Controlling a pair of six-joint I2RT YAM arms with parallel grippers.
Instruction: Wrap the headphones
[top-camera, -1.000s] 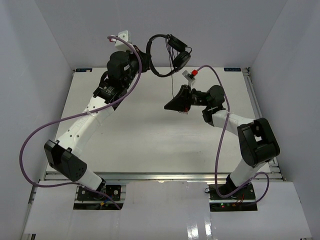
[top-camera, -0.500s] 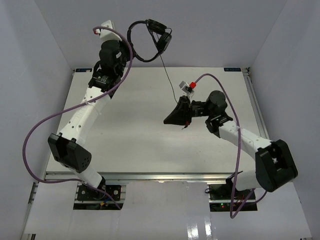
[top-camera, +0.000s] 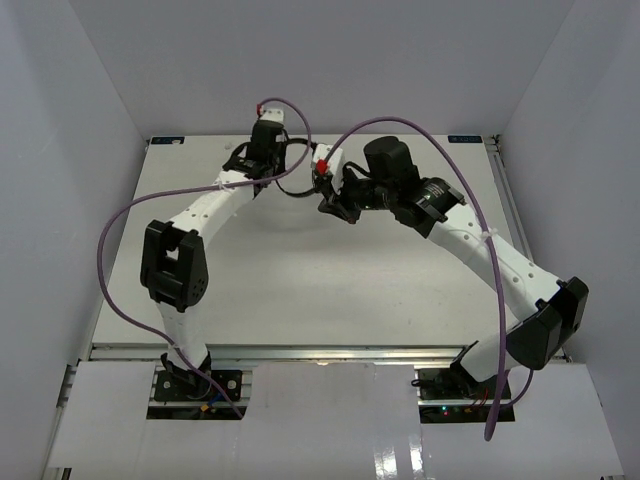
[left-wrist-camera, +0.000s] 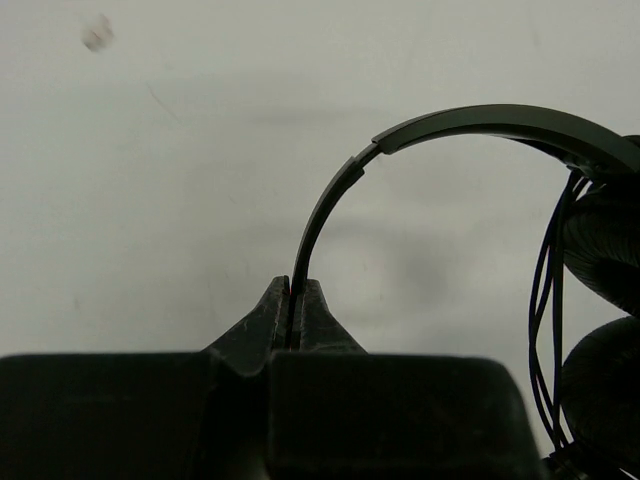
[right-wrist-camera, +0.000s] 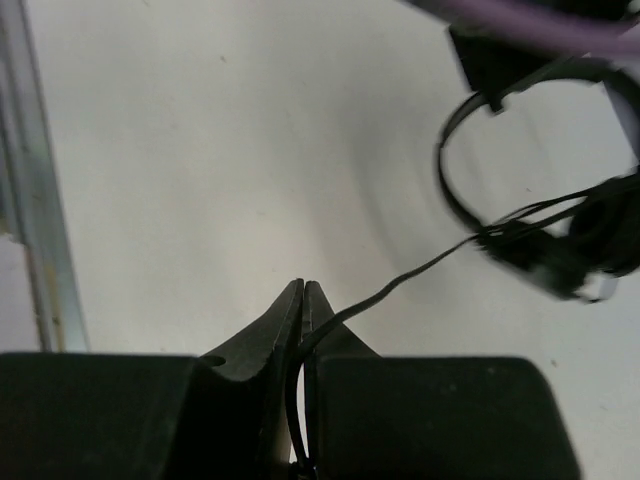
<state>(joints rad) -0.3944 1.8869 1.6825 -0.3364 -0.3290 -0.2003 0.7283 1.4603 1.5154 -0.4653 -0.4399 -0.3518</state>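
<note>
Top view: both arms reach to the far middle of the table (top-camera: 300, 290). The headphones (top-camera: 292, 187) hang between the 2 grippers, at far centre, slightly left. I cannot tell whether they touch the surface.

Left gripper (left-wrist-camera: 296, 290): its 2 fingers are pressed together on the thin black headband (left-wrist-camera: 480, 120), near the middle of the arch. From there the band curves up and right to the 2 padded earcups (left-wrist-camera: 600, 250) at the right edge of the left wrist view. Several strands of cord (left-wrist-camera: 548, 260) run down just beside the earcups.

Right gripper (right-wrist-camera: 303, 300): fingers closed, pinching a single strand of the cord between the tips. The strand leads up and right to the headphones, which are blurred in the right wrist view.

Purple cables (top-camera: 400, 125) arc over both wrists. A metal rail (right-wrist-camera: 30, 170) runs along the table's edge at the left of the right wrist view.

Markings on the arms are too small to read.
</note>
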